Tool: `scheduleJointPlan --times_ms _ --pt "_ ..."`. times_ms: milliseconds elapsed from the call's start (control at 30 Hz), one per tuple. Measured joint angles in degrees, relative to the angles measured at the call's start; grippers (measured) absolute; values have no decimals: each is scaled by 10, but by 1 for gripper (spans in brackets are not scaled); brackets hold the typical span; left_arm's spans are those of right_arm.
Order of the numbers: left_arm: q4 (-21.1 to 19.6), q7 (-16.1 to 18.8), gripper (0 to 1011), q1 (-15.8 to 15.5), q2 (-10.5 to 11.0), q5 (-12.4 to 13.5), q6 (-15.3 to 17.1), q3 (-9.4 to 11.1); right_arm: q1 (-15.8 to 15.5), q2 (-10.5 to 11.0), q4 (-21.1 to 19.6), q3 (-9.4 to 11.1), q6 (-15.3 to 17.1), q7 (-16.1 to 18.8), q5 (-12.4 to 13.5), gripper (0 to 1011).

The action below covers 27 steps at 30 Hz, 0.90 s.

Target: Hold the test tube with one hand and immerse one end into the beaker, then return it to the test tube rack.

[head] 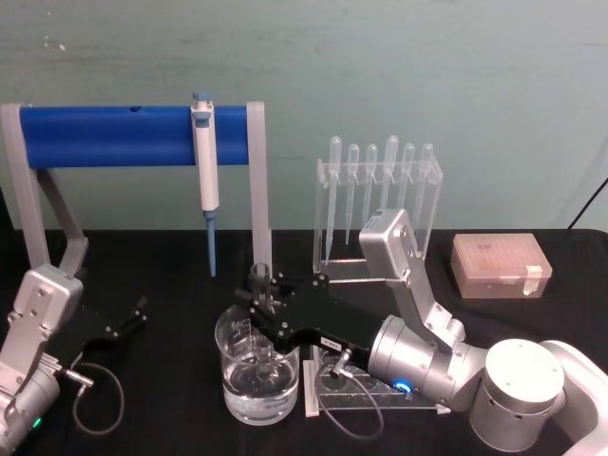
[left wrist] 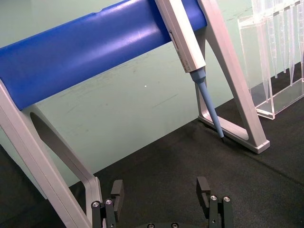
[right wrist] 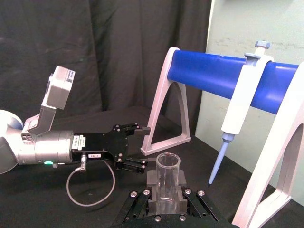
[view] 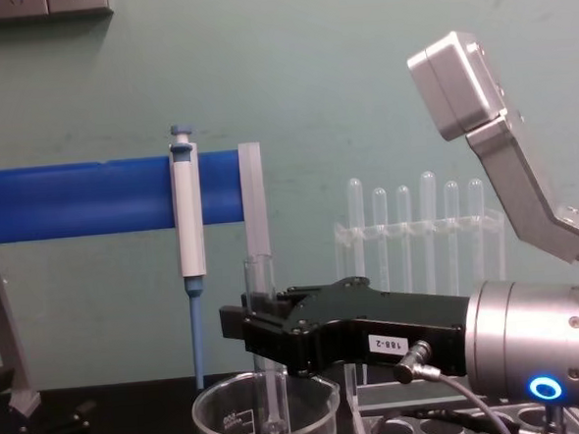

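Clear glass test tube (view: 261,278) upright, clamped in black right gripper (head: 262,302), lower end inside wide glass beaker (head: 228,370), seemingly under water. Dip likely done; return to clear rack (view: 430,430) remains. Idle left gripper (left wrist: 160,187) at table's left, fingers apart

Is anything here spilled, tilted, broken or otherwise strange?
Nothing stands out. The right gripper holds the test tube upright, its lower end inside the beaker, which stands level with water in it. No spill shows on the black table. The left gripper rests open at the left.
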Motion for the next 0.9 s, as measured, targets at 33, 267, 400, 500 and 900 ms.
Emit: scheduleJointPlan --times_ms 33,267,400,500,900 --pt "0 0 1000 0 0 0 0 0 0 0 0 0 0 0 0 228" --pt "0 0 1000 0 0 0 0 0 0 0 0 0 0 0 0 228" --pt "0 0 1000 0 0 0 0 0 0 0 0 0 0 0 0 228" --pt "0 0 1000 0 0 0 0 0 0 0 0 0 0 0 0 228" --pt "0 0 1000 0 0 0 0 0 0 0 0 0 0 0 0 228"
